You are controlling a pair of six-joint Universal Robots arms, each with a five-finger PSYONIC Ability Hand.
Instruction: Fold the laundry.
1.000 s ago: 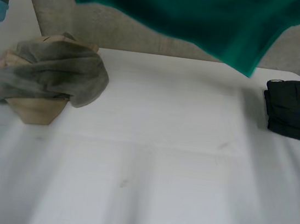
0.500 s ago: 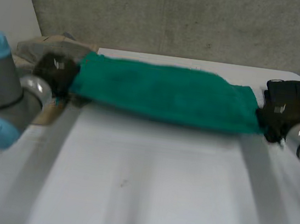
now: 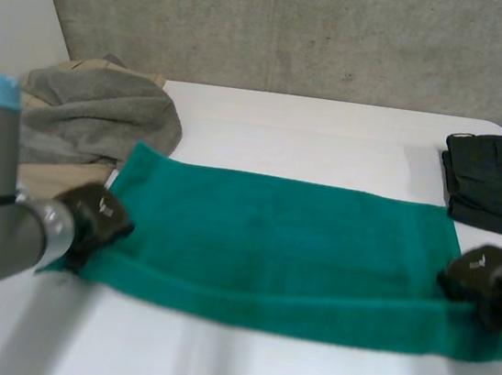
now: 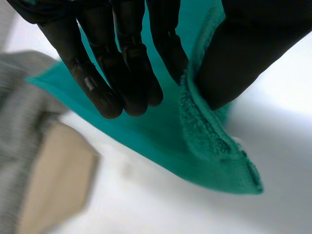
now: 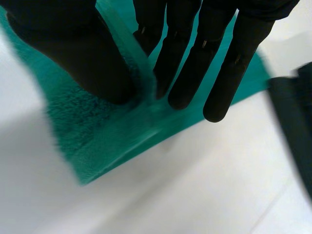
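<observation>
A green towel [image 3: 280,247] lies spread across the middle of the white table [image 3: 315,122], its near edge held up in both hands. My left hand [image 3: 94,216] holds the towel's near left corner; in the left wrist view the towel [image 4: 204,126] edge is pinched between my thumb and fingers [image 4: 126,73]. My right hand [image 3: 480,276] holds the near right corner; the right wrist view shows the towel [image 5: 97,131] edge caught between thumb and fingers [image 5: 195,58].
A grey cloth [image 3: 93,121] lies crumpled over a tan garment [image 3: 48,181] at the table's left, just beyond my left hand. A folded dark garment [image 3: 497,183] sits at the right edge, past my right hand. A concrete wall stands behind the table.
The towel came down from the air above the table, stretched between both hands, and its far part now lies on the table. Both hands drew it toward the near side.
</observation>
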